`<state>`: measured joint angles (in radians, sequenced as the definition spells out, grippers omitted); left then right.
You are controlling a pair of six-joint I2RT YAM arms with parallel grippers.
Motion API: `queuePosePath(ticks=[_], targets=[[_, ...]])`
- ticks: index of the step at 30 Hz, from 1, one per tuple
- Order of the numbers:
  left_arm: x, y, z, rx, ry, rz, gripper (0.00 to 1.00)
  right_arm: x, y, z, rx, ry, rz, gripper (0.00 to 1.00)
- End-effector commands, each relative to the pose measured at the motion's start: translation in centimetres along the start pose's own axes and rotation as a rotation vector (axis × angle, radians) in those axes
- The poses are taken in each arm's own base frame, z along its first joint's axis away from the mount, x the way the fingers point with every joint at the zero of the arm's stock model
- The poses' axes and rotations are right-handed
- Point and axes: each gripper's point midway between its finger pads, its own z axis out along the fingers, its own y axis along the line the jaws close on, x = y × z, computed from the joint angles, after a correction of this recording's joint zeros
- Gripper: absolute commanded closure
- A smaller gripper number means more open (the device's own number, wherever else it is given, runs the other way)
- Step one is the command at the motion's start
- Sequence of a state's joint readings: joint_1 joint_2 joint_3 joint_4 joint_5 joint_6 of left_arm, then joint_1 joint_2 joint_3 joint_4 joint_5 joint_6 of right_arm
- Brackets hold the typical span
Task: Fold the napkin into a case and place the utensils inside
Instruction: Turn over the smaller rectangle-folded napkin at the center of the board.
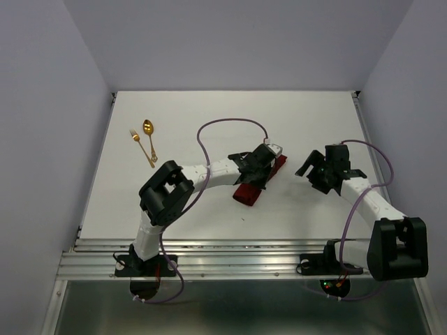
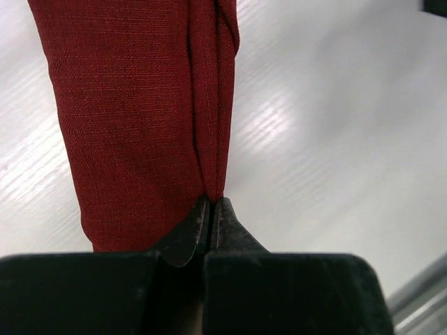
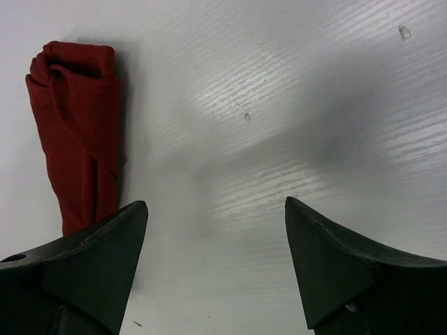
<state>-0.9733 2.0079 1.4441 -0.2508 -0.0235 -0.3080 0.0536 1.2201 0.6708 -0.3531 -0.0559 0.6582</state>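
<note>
- The left pincer (image 2: 211, 204) has its jaws pressed together near the middle of the case (image 2: 133, 118). It pinches the layered folds along one long edge.
- The case is a narrow dark red strip. It lies flat and slanted on the white counter (image 1: 230, 118), near the middle.
- In the top view the left arm covers the middle part of the case.
- In the right wrist view, the far end of the case looks bunched.
- The right pincer (image 3: 216, 209) is spread wide and holds nothing. It is near the case, on its right side, not touching it.
- The spoon (image 1: 149, 132) and fork (image 1: 142, 146) lie side by side at the far left of the counter, well apart from the case.
</note>
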Motion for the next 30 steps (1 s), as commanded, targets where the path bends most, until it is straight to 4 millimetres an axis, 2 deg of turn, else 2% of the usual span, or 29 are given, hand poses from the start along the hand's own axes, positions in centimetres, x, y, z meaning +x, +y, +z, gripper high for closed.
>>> queuePosePath(ticks=[1,9,19,23,25,27,28,30], targets=[[-3.0,-4.7,-3.1,0.260,-0.102,0.025,1.00,-1.4,0.8,-1.0,-0.021,-0.054,-0.011,0.16],[-3.4,-7.5,-4.5,0.476,-0.092,0.032,1.00,-2.9,1.1,-2.7,-0.016,-0.122,-0.010,0.16],[-3.9,-10.5,-6.5,0.774,-0.050,0.011,1.00,-8.5,1.6,-9.1,-0.010,-0.421,0.032,0.15],[-5.2,-10.3,-7.4,0.860,-0.082,-0.014,1.00,-9.5,1.6,-10.5,-0.003,-0.480,0.041,0.14],[-5.0,-10.3,-7.8,0.920,-0.061,-0.033,1.00,-9.7,1.5,-10.8,0.001,-0.491,0.052,0.14],[-5.5,-10.1,-7.7,0.965,-0.072,-0.063,1.00,-10.0,1.4,-11.5,0.000,-0.518,0.064,0.15],[-5.0,-9.4,-7.3,0.985,-0.052,-0.084,1.00,-10.0,1.2,-11.7,0.001,-0.531,0.073,0.14],[-5.3,-9.0,-6.8,1.002,-0.058,-0.099,1.00,-10.0,1.1,-11.8,0.005,-0.535,0.076,0.15]])
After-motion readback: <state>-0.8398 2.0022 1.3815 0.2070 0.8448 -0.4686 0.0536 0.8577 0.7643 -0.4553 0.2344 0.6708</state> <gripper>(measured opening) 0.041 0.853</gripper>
